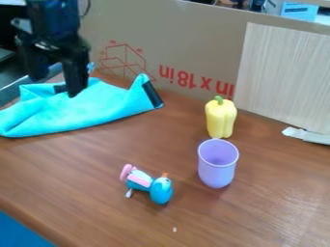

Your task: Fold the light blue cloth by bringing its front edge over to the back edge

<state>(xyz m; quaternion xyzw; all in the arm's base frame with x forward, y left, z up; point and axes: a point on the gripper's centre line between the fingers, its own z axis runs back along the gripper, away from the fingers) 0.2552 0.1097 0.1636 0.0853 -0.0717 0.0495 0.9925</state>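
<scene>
Brown wooden table is running under everything, with printed cardboard standing behind and a pale panel leaning on its right part. Turquoise cloth is lying rumpled at the table's back left, with a dark strip edging its raised right corner. Gripper is hanging over the cloth's back part, fingers spread well apart and holding nothing; can't tell if a tip is touching fabric. Further out, yellow pepper is standing upright, stem up, right of the cloth and near the cardboard. Purple cup is standing mouth up just in front of it; can't tell if they're touching. Blue-and-pink toy is resting left of the cup, well apart from the cloth. White scrap is lying near the panel's foot.

Risks, judging from here: the cloth is bunching in loose folds, so a shallow pinch could be catching only one layer and slipping off. A fingertip going too low could be pressing on the wood or snagging a fold. Sweeping the cloth rightward could be knocking over the pepper, which could be tipping the cup too, both standing tall and close together.
</scene>
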